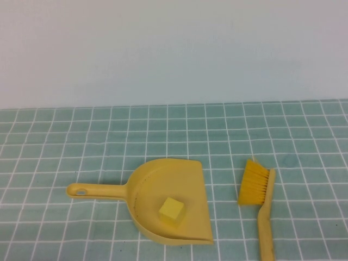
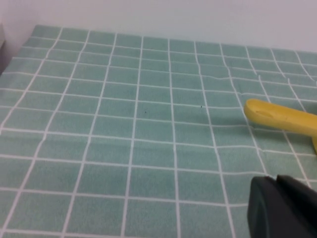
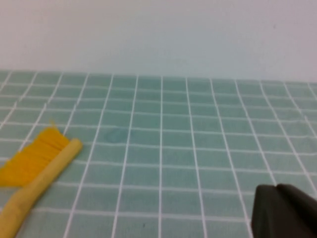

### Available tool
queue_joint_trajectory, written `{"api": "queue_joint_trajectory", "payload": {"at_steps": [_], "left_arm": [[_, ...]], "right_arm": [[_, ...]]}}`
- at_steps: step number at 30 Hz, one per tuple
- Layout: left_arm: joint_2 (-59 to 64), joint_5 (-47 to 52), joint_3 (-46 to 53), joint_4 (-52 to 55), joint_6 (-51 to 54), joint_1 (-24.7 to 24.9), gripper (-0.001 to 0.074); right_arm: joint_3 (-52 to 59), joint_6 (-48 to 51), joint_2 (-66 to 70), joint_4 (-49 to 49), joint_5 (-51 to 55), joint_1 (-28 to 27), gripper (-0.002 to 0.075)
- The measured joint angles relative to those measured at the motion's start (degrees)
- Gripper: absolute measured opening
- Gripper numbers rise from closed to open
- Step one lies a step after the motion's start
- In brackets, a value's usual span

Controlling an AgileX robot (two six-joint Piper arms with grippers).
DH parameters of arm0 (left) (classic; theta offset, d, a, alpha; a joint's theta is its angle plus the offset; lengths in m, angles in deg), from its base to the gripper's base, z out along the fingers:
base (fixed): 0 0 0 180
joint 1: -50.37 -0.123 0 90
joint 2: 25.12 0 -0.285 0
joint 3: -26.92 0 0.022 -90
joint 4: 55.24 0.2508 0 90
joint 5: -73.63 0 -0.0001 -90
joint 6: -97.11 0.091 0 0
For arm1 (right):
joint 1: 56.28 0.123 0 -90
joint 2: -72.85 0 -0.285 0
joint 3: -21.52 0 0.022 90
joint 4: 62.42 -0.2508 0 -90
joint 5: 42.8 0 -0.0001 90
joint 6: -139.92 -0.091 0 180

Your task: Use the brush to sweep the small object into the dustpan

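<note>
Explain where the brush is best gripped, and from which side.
Grip the tan-yellow plastic hand brush mid-handle, from above with the right tool: the handle lies flat, long and thin, running towards the robot, bristles at the far end. The left tool sits near the mustard-yellow dustpan handle.

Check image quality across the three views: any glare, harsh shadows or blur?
High view: even, soft light, no glare; the mustard-yellow plastic dustpan and pale-yellow foam cube cast only faint shadows. Left wrist view: dark left gripper corner is blurred. Right wrist view: soft throughout; orange-bristled brush and dark right gripper look fuzzy.
</note>
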Motion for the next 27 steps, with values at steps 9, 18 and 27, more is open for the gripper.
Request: {"api": "queue_joint_trajectory", "payload": {"at_steps": [9,18,27], "left_arm": [[0.0,1.0,0.0,0.8,0.0,0.0,0.0],[0.0,1.3,-0.1,1.4,2.2,0.3,0.0],[0.0,2.2,-0.2,2.1,4.4,0.6,0.0]], "right_arm": [[7.4,-0.7,-4.4,0.6,-0.9,0.0,-0.0001],[7.6,-1.6,-4.5,1.3,-1.2,1.7,-0.0001],[7.6,-2.9,-4.5,2.5,-0.5,1.8,-0.0001]]}}
